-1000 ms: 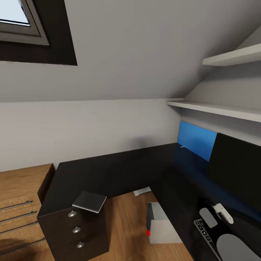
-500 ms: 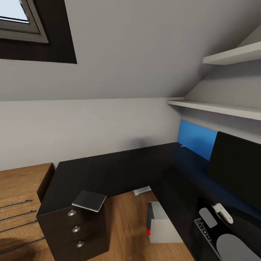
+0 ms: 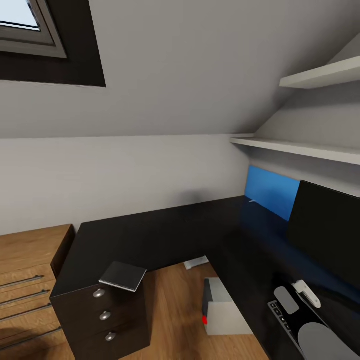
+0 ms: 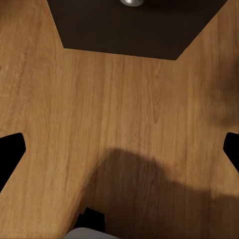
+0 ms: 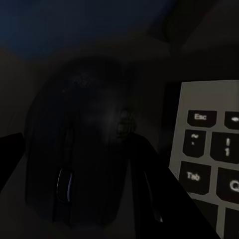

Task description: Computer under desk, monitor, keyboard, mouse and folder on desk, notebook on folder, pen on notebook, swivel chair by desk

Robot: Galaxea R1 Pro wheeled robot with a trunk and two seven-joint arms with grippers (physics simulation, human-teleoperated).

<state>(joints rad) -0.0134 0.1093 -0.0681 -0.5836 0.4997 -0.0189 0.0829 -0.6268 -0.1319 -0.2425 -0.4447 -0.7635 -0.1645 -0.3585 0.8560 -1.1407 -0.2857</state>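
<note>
One nudge away from shoving the mouse, lying on the desk just beside the keyboard, askew, given the right gripper straddling it (clamped or loose, cannot tell).

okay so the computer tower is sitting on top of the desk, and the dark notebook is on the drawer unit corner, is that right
Not quite. The computer stands on the wood floor under the desk, not on top of it; the head view shows this. The rest holds: the notebook lies on the corner of the desk above the drawers.
</note>
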